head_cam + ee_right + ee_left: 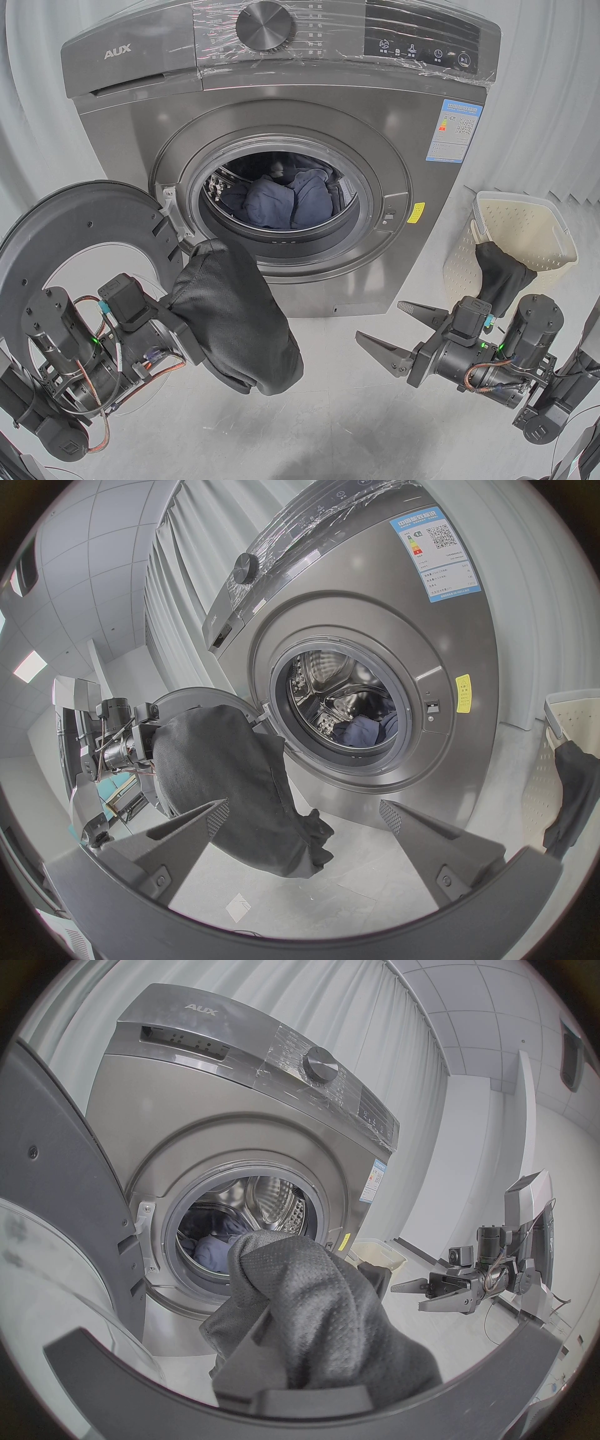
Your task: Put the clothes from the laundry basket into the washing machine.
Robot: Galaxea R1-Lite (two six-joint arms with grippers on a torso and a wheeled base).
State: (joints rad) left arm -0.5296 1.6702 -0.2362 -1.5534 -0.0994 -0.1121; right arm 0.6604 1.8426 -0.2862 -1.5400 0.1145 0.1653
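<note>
Carrying the dark garment [234,319], your left gripper [167,320] sits low in front of the washing machine [375,125], clamped on the cloth. The cloth bulges over the gripper like a hood and hangs well below it.

The drum mouth [281,187] lies ahead of and above that gripper. The blue clothes [281,200] are already piled inside, and the open door [69,237] stands close on the gripper's outer side.

Your right gripper [381,322] hangs empty with its jaws wide apart. The laundry basket [531,231] is just beyond it, with a black garment [500,275] draped over the rim.

Watch these from here:
- **Hanging tail:** it will likely drag across the lower lip of the opening if you go in at this height. That could pull the cloth loose or leave half of it outside the drum.
- **Early release:** letting go short of the mouth would drop the garment on the floor [350,400].
- **Blocked view:** the cloth covers much of the left wrist view, so judging depth into the drum will be hard.
- **Door and hinge:** both are near enough to that arm that a sideways correction could knock them.
</note>
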